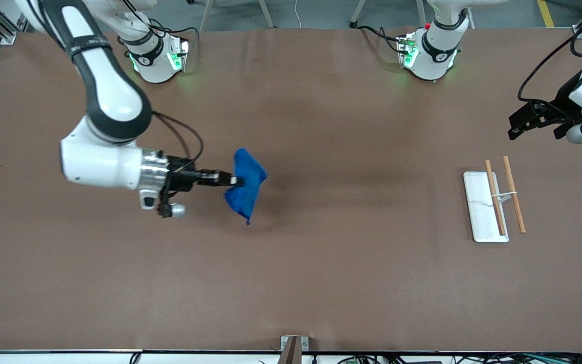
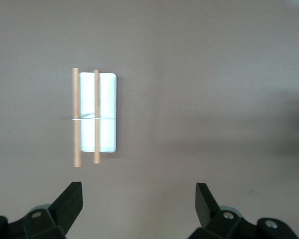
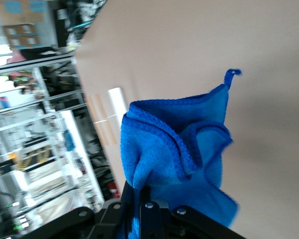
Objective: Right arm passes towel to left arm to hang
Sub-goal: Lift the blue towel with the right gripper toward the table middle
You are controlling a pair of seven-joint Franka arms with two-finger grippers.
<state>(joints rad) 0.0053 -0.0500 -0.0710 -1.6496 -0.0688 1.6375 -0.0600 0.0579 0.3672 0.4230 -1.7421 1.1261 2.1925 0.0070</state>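
Brown matting covers the whole table (image 1: 321,283), with a small metal bracket (image 1: 293,345) at the edge nearest the front camera. Above the middle of that mat, toward my right arm's end, my right gripper (image 1: 234,180) points sideways with its jaws clamped shut on a bunched fold of the towel (image 1: 245,184). It is bright blue and fuzzy, and it hangs clear of the table, crumpled into folds, one corner drooping low. In my right wrist view the towel (image 3: 179,154) fills the space just past my fingers (image 3: 149,219), its stitched hems curling over each other and a small loop tag (image 3: 232,74) sticking out at one corner. Toward my left arm's end of the table lies a white rectangular base (image 1: 482,207) carrying two wooden rods (image 1: 503,196), joined by a thin white crosspiece. My left gripper (image 1: 536,121) hangs in the air near that end of the table, its jaws spread wide with nothing between them; my left wrist view looks past the two dark fingertips (image 2: 70,201) down at the base (image 2: 105,112) and its rods (image 2: 85,117). Farthest from the camera stand my two arm bases (image 1: 430,55).
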